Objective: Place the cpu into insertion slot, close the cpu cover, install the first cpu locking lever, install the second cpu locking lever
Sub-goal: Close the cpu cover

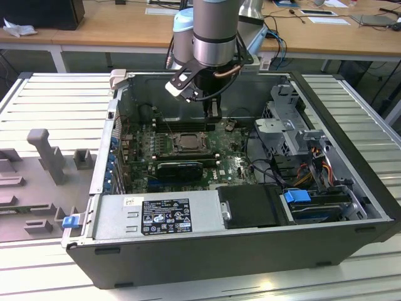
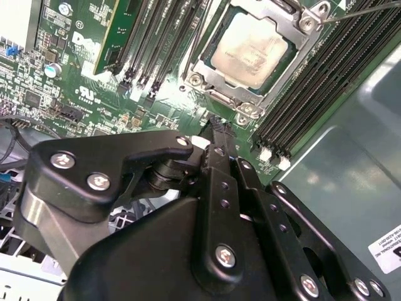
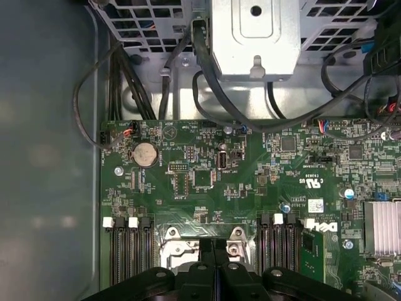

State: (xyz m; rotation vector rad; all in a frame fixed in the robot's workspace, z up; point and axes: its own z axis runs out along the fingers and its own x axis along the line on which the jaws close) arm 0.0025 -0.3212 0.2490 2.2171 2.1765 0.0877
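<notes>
Hovering inside the open case (image 1: pixel 250 251), the gripper (image 1: pixel 213 115) hangs over the green board (image 3: pixel 207 182). In the exterior view it sits just beyond the socket, toward the far wall. Look at those fingers (image 3: pixel 203 260) in the first wrist view: pressed together along one thin seam, clenched on nothing. In the second wrist view the gripper's tip (image 2: pixel 217 125) points down near one corner of the slot (image 2: pixel 244 113); whether it touches the board, I can't tell. And there's the cpu (image 2: pixel 255 49), silvery top up, lying flat in the slot. The cover (image 2: pixel 213 84) is down around it, its window framing the chip. A thin lever (image 2: pixel 357 9) runs off past one corner. Black memory slots (image 2: pixel 313 88) flank the socket on both sides.
</notes>
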